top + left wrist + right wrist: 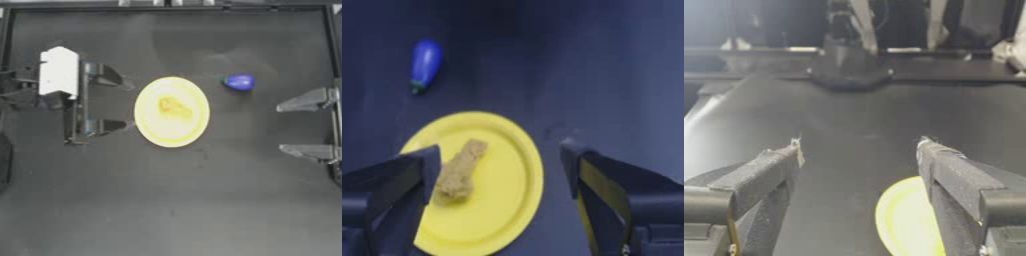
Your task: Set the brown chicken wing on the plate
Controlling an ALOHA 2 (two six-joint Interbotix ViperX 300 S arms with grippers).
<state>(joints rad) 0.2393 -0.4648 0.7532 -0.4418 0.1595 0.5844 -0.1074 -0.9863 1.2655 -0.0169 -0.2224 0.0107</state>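
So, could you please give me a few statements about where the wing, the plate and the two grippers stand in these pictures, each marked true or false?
1. The brown chicken wing lies on the plate. True.
2. The left gripper is shut on the wing. False: its jaws are open and hold nothing, and it sits just beside the plate's left rim.
3. The blue object rests on the plate. False: it lies on the table, apart from the plate, on the right arm's side.
4. The right gripper is open and empty, near the table's right edge. True.
5. The wing hangs over the plate's rim. False: it lies near the middle.
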